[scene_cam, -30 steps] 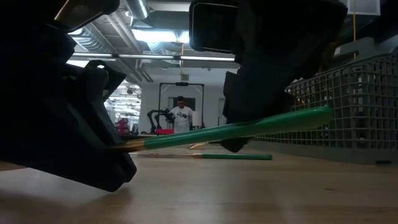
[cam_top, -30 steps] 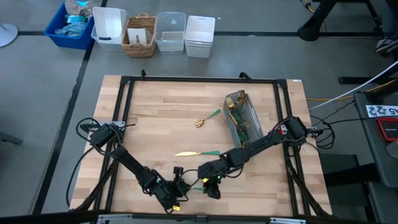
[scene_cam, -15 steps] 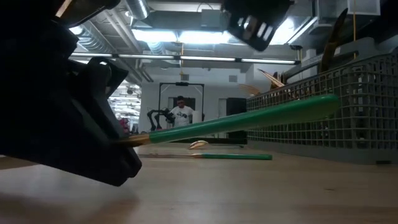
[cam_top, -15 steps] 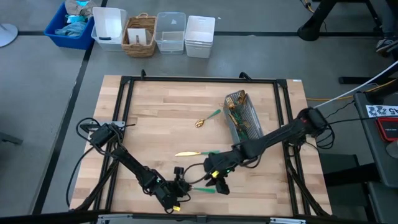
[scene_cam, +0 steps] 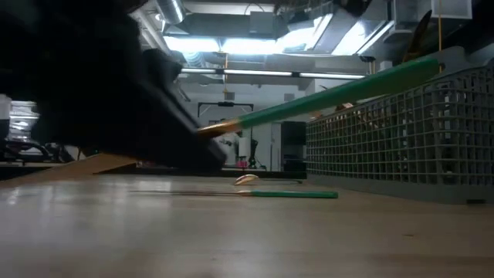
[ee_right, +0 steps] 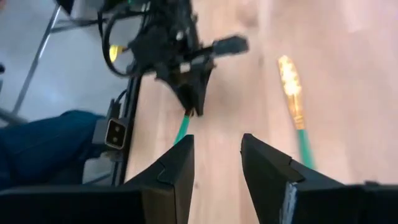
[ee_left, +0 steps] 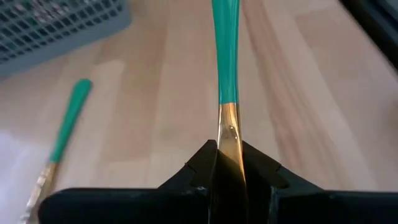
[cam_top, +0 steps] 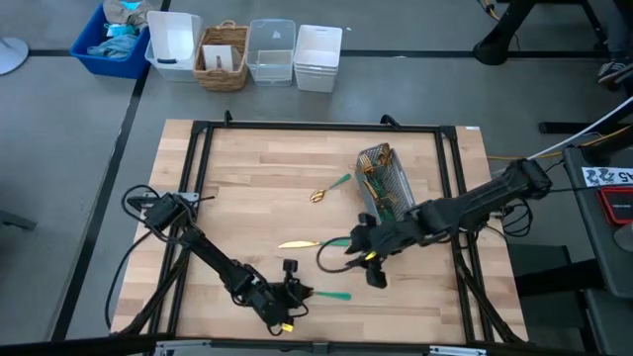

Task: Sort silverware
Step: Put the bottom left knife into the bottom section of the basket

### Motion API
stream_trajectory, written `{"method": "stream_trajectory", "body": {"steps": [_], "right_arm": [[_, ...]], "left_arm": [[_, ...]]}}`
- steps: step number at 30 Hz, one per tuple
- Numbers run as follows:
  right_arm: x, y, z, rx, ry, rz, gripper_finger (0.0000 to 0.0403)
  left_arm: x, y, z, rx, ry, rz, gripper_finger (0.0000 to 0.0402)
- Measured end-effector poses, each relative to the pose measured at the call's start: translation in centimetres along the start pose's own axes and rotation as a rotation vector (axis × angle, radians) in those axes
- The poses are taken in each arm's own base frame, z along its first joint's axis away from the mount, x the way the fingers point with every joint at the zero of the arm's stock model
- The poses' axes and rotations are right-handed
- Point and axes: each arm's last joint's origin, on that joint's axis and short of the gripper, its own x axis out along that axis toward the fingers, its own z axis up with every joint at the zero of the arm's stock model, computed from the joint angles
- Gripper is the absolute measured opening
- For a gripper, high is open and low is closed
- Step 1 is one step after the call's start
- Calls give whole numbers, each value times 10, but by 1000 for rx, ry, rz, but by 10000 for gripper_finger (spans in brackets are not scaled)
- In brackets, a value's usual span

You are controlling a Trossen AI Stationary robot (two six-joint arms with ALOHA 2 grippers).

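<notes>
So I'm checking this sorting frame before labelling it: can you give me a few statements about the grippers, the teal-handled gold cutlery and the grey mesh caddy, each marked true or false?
1. The left gripper is shut on the gold end of a teal-handled utensil. True.
2. The right gripper is holding a piece of cutlery. False: its fingers stand open with nothing between them.
3. The grey mesh rectangular caddy already has cutlery in it. True.
4. Two loose teal-handled gold pieces, one and another, lie on the wooden table outside the caddy. True.
5. The held utensil lies flat on the table. False: in the low view it is tilted up off the table.
</notes>
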Motion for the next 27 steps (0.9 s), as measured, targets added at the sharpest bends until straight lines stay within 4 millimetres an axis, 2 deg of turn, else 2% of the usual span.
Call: {"method": "stream_trajectory", "body": {"steps": [8, 11, 16, 21, 27], "right_arm": [[-55, 8, 0, -40, -137, -66, 131], [-72, 11, -2, -50, -181, -97, 131], [-95, 17, -9, -67, -235, -132, 131], [-103, 24, -17, -98, -231, -148, 131], [-104, 34, -24, -131, -212, -117, 131]], "left_arm": [[13, 17, 15, 89, -29, 72, 38], [18, 25, 27, 153, -46, 122, 40], [25, 39, 54, 356, -56, 261, 46], [28, 54, 80, 557, -12, 483, 39], [29, 75, 104, 775, 148, 733, 45]]}}
